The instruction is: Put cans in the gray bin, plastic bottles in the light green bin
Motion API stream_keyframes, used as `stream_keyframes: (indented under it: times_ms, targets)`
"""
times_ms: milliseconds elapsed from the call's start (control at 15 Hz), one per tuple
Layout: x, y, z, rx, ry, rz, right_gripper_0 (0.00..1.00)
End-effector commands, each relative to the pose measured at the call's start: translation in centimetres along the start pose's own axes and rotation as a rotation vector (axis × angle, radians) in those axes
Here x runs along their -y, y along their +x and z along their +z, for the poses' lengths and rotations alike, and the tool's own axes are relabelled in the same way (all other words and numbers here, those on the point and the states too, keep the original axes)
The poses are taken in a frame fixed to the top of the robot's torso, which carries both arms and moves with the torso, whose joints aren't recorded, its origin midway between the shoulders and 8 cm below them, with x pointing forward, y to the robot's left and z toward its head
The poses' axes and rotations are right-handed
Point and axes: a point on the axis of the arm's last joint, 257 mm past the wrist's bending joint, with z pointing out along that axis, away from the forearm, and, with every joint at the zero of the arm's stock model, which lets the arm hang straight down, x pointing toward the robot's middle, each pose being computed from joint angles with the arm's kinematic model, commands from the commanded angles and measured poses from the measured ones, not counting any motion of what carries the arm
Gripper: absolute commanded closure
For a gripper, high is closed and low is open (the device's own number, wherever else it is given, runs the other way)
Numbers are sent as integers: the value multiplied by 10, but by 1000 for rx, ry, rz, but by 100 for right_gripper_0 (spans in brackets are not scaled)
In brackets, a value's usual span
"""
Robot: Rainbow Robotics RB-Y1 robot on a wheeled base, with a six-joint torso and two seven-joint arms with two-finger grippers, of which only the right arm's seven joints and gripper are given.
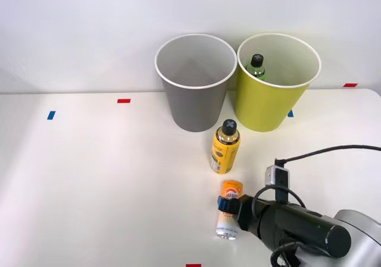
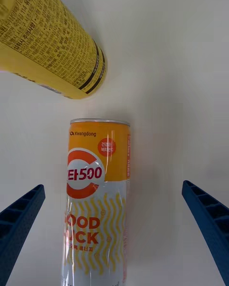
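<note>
Two tapered bins stand side by side at the far edge of the white table (image 1: pixel 89 178) in the front view: the gray bin (image 1: pixel 196 94) to the left, the light green bin (image 1: pixel 275 97) to the right. A green bottle with a black cap (image 1: pixel 256 65) stands inside the light green bin. Just before the gray bin, a yellow bottle with a black cap (image 1: pixel 225 148) stands upright. Nearer the robot, the orange-and-white can (image 1: pixel 228 210) lies on its side, orange end toward the bins. The right arm reaches in low from the lower right, its gripper (image 1: pixel 228 206) level with the can's middle, a black cable looping above the wrist.

From the right wrist view, the can (image 2: pixel 98 200) shows its "GOOD LUCK" lettering and round logo, lying between the two blue ribbed fingers (image 2: pixel 19 219). The fingers are spread wide, one on each side, clear of the can and grasping nothing. The yellow bottle's printed body (image 2: pixel 50 43) sits just beyond the can's silver end.
</note>
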Motion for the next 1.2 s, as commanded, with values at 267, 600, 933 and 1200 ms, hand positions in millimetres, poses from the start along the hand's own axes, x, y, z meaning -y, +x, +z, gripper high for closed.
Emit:
stream_keyframes:
  times_ms: [267,600,933,1200]
  targets:
    - [-1,-1,29,-11,29,14,0]
    - [-16,-6,38,10,15,29,0]
    - [-15,-12,38,42,30,21,0]
    - [-6,-11,38,46,49,-5,83]
